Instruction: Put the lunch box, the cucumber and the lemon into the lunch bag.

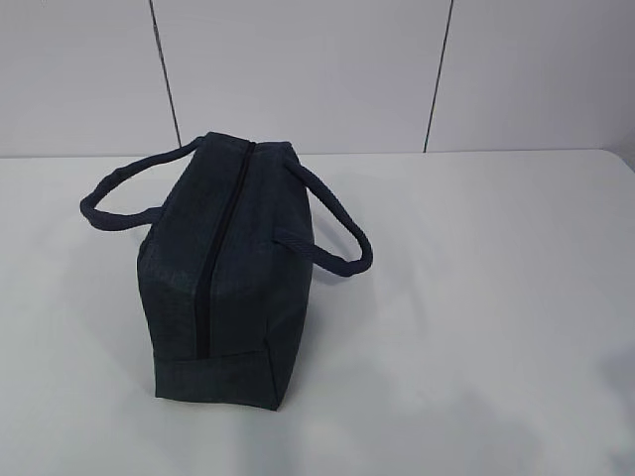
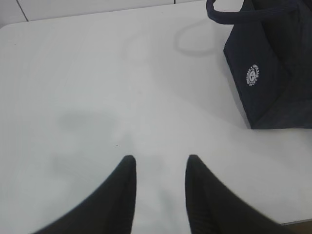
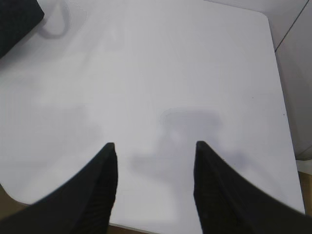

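The dark navy lunch bag (image 1: 223, 273) stands on the white table (image 1: 476, 297), its black top zipper (image 1: 220, 248) drawn shut and its two loop handles hanging to either side. Its side with a small white round logo shows at the upper right of the left wrist view, lunch bag (image 2: 273, 78). A corner of the lunch bag (image 3: 17, 19) shows at the top left of the right wrist view. My left gripper (image 2: 159, 158) hovers open over bare table, left of the bag. My right gripper (image 3: 155, 145) is open above bare table near the front edge. The lunch box, cucumber and lemon are out of view.
A pale panelled wall (image 1: 317, 69) runs behind the table. The table's front edge (image 3: 146, 229) lies just under my right gripper, and its right edge (image 3: 282, 122) is close by. Neither arm shows in the exterior view.
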{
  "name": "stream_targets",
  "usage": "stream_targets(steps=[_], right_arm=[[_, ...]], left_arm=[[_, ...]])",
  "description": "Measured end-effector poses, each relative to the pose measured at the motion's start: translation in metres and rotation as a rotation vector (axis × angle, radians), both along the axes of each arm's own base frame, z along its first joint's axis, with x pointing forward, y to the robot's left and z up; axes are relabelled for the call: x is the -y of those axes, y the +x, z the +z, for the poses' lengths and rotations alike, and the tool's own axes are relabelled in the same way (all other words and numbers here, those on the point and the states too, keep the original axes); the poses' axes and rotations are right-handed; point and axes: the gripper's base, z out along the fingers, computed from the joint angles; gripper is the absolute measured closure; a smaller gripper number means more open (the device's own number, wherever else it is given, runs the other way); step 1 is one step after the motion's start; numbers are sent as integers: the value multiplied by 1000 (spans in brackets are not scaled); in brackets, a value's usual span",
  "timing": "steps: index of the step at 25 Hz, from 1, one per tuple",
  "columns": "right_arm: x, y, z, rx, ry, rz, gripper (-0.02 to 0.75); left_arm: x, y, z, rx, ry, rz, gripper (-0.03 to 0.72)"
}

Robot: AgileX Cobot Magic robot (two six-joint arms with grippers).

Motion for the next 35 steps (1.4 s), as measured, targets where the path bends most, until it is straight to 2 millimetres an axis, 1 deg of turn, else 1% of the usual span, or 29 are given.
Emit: stream_targets(steps=[35], right_arm=[[0, 0, 0, 0, 0, 0, 370]], left_arm=[[0, 0, 0, 0, 0, 2, 445]])
